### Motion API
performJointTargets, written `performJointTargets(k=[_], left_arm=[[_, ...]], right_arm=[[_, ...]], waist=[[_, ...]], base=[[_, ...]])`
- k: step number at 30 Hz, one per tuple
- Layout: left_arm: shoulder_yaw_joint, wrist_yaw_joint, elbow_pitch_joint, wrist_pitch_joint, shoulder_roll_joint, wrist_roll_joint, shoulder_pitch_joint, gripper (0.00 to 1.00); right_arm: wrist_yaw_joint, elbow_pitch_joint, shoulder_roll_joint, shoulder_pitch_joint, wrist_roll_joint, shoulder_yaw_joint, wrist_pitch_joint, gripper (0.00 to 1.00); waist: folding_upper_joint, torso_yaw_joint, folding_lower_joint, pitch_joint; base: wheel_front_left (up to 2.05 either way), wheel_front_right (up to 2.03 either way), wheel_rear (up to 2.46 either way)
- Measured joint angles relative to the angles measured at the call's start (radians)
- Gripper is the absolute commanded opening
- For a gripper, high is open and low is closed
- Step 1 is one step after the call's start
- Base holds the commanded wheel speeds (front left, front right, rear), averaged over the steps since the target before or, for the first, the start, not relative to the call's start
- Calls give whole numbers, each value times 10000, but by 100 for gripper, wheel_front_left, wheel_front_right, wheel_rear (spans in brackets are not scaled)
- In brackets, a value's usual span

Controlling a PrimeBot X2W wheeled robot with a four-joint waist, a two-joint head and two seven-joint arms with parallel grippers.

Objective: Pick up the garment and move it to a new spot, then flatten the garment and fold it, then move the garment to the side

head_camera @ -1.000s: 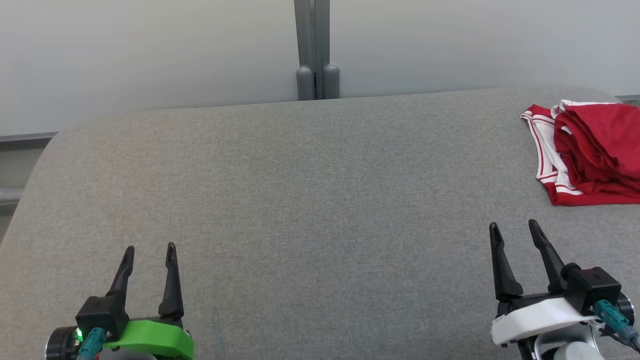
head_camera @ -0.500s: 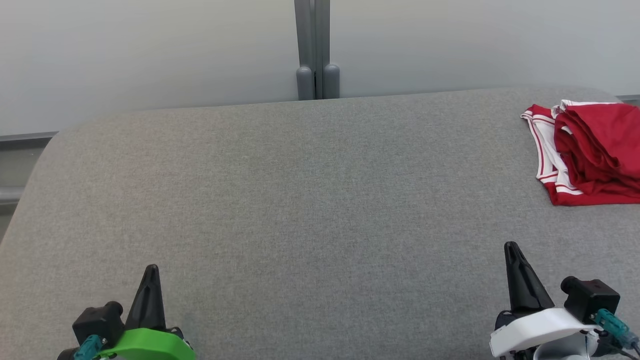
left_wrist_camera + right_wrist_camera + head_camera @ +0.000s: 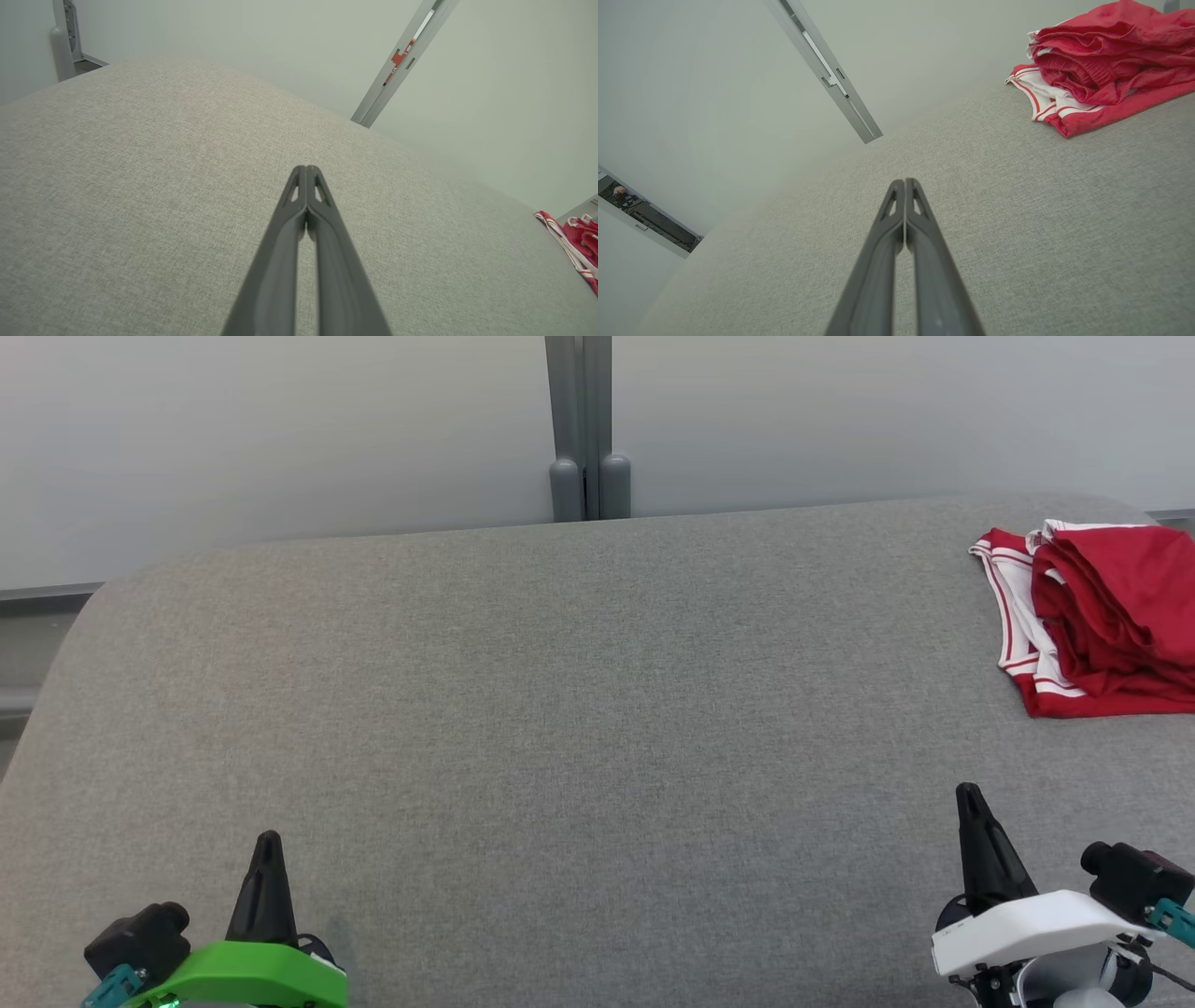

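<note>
The garment (image 3: 1106, 611) is a red piece with white striped trim, lying folded in a stack at the far right of the grey padded table (image 3: 579, 709). It also shows in the right wrist view (image 3: 1101, 70) and as a sliver in the left wrist view (image 3: 577, 240). My left gripper (image 3: 268, 845) hovers at the lower left, shut and empty, fingertips pressed together (image 3: 307, 169). At the lower right my right gripper (image 3: 969, 795) is shut too, holding nothing (image 3: 904, 182), well short of the garment.
A pale wall runs behind the table with a grey vertical post (image 3: 581, 429) at its middle. The table's far-left corner is rounded (image 3: 103, 597). The garment lies close to the table's right edge.
Both grippers closed from open to shut and drew back a little toward the bottom of the head view. The garment has not moved.
</note>
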Motion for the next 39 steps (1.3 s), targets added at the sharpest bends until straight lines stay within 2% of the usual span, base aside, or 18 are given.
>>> performJointTargets(k=[14,39], left_arm=[[146,-67,-102,539,-36,-2140,-183,0],[405,-186,-230,1315,-71,-5216,-449,0]], right_arm=[[0,142,0,-239,2105,-169,497,0],[-8,339,15,-611,5175,-449,1267,0]], waist=[[0,-45,1,21],[0,-127,1,58]], base=[[0,0,0],[0,0,0]])
